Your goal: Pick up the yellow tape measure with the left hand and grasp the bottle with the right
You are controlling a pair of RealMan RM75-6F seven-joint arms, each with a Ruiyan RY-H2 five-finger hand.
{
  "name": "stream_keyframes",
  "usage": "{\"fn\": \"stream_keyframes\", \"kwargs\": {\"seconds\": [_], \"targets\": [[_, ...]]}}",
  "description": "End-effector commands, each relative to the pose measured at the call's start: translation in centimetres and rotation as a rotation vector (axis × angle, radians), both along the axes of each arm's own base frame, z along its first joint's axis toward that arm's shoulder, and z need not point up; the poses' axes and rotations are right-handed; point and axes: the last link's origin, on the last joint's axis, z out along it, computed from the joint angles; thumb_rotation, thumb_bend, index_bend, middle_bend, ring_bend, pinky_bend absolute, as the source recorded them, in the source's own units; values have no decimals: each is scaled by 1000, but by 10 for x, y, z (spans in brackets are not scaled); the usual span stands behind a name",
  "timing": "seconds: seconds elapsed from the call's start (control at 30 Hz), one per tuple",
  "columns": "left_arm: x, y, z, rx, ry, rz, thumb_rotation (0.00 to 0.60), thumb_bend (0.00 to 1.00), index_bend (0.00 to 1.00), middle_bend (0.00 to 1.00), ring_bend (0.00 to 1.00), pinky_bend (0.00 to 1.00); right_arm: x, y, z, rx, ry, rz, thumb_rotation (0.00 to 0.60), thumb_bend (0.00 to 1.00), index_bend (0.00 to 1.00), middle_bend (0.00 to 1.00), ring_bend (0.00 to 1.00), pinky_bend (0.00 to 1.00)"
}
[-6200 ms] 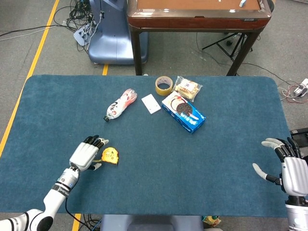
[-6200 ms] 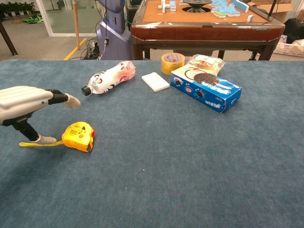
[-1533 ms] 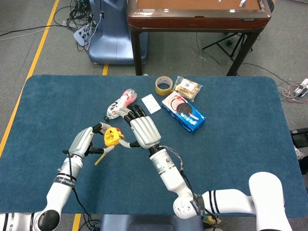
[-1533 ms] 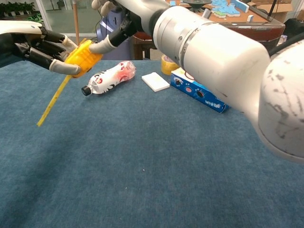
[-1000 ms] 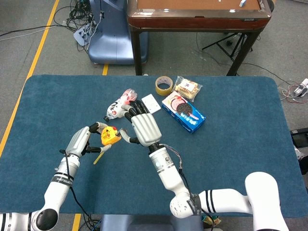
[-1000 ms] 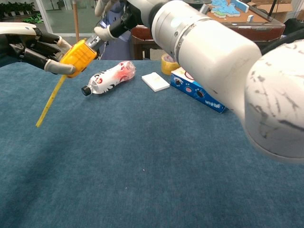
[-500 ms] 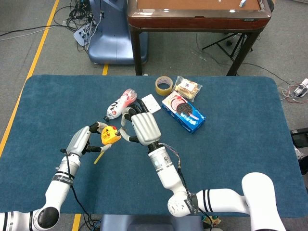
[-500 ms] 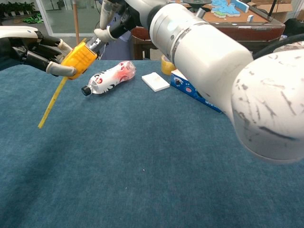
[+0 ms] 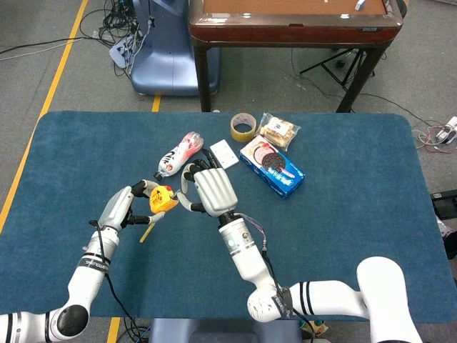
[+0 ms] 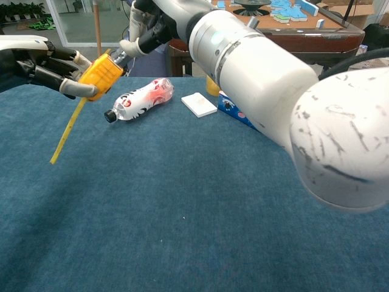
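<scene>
My left hand [image 9: 123, 207] holds the yellow tape measure [image 9: 163, 199] above the table, left of centre. A short yellow strap [image 9: 147, 230] hangs from it. The chest view shows the same tape measure [image 10: 101, 75] pinched in the left hand's fingers [image 10: 56, 66], with the strap [image 10: 67, 130] drooping down. The bottle [image 9: 178, 155], with its red and white label, lies on its side on the blue cloth, cap toward me. My right hand [image 9: 209, 189] hovers just right of the tape measure, its fingers [image 9: 191, 171] curled beside it. It holds the end of the tape measure's blade.
Right of the bottle lie a white card [image 9: 224, 153], a roll of tape [image 9: 243, 127], a snack bag [image 9: 278, 131] and a blue cookie box [image 9: 272, 166]. My right forearm [image 10: 261, 79] fills much of the chest view. A brown table [image 9: 293, 25] stands beyond the far edge.
The left hand has lifted the tape measure off the cloth. The right arm swung in from the far right. In the last second the right hand crept slightly toward the bottle.
</scene>
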Motion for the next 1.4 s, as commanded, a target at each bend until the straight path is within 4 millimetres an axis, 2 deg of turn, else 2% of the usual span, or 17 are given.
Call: {"fn": "stream_keyframes", "kwargs": {"seconds": [0.03,0.5,0.73,1.1,1.4], "targets": [[-1,0,0,0,-1,2,600,215,459,522,326,238,-1,0,0,-1,2,2,600,473,636,433,267,50],[-7,1,1,-7,6,9,600,215,456,522,326,238,-3,-3,7,-15,9,3,600,590,636,436,267,49],[-16,3,-1,-28,28,14,600,215,454,522,326,238,-12,-4,16,-37,22,5,600,616,637,436,267,50],[-40,8,-9,-121,74,28,600,215,447,522,326,238,-49,0,49,-75,23,-12,600,618,637,436,267,50],[-59,11,-18,-157,107,34,600,215,447,522,326,238,-84,9,85,-128,11,-51,600,619,637,436,267,50]]}}
